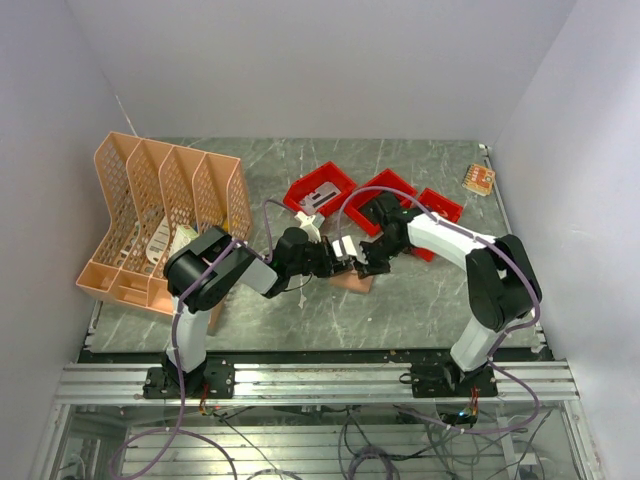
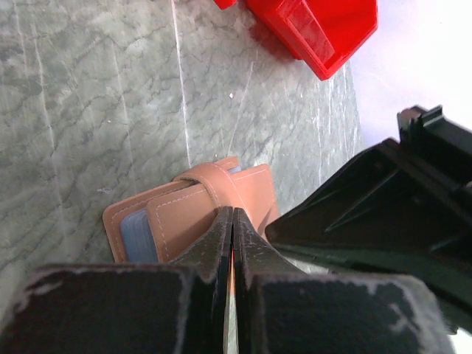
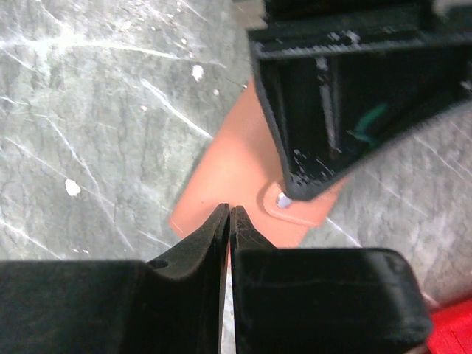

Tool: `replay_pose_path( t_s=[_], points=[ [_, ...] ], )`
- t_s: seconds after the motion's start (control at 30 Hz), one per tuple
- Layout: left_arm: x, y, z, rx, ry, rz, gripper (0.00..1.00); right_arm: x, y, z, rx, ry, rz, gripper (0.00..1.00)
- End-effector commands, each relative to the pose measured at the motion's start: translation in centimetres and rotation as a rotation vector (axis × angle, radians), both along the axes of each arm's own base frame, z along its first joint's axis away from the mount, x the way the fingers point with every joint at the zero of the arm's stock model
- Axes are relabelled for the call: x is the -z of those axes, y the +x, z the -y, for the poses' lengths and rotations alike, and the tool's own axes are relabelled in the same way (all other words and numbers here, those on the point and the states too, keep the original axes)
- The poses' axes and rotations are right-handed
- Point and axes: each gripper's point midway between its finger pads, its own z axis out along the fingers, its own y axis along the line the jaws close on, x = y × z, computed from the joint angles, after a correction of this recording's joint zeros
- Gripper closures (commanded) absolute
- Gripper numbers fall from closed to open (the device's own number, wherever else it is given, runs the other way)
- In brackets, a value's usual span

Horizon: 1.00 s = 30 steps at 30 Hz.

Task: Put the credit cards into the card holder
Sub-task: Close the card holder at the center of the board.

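Tan stitched leather-like card holder (image 2: 184, 221) flat on grey marbled table (image 2: 88, 96), one edge hidden under clenched left gripper (image 2: 232, 212), sliver of light blue card (image 2: 135, 234) in its pocket, right gripper (image 3: 228, 209) also clenched over it

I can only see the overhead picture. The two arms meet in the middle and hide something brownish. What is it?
Observer: A tan wallet, lying on the marble table, with a strap folded across it.
Operator: Is there a card inside?
Observer: The left wrist view shows something pale blue-grey in its open side. I can't tell whether it is card or lining.
Operator: Are the arms holding it?
Observer: The left jaws and the right jaws are both shut, with their tips at the wallet. Whether they pinch it is unclear.
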Motion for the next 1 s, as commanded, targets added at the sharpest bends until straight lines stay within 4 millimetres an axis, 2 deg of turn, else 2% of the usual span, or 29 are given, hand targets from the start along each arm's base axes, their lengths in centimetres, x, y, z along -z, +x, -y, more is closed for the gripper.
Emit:
replay_pose_path(
  t_s=[0.0, 0.2, 0.33, 0.7, 0.97],
  points=[
    [8.9, -3.7, -3.8, 0.019, 0.262, -0.177, 0.93, -2.2, 1.4, 0.2, 0.028, 0.056, 0.023, 0.94],
    [8.9, -3.7, -3.8, 0.021, 0.26, -0.178, 0.93, -1.7, 3.4, -0.1, 0.081, 0.05, 0.06, 0.92],
    [8.8, -3.7, -3.8, 0.022, 0.259, -0.178, 0.93, -1.3, 4.1, -0.5, 0.089, 0.05, 0.053, 0.92],
    [9.0, -3.9, -3.7, 0.027, 0.255, -0.182, 0.93, 0.2, 3.0, -0.4, 0.06, 0.02, 0.017, 0.96],
    [8.9, -3.9, -3.7, 0.026, 0.251, -0.18, 0.93, 0.4, 2.6, -0.7, 0.052, 0.018, 0.013, 0.96]
  ],
)
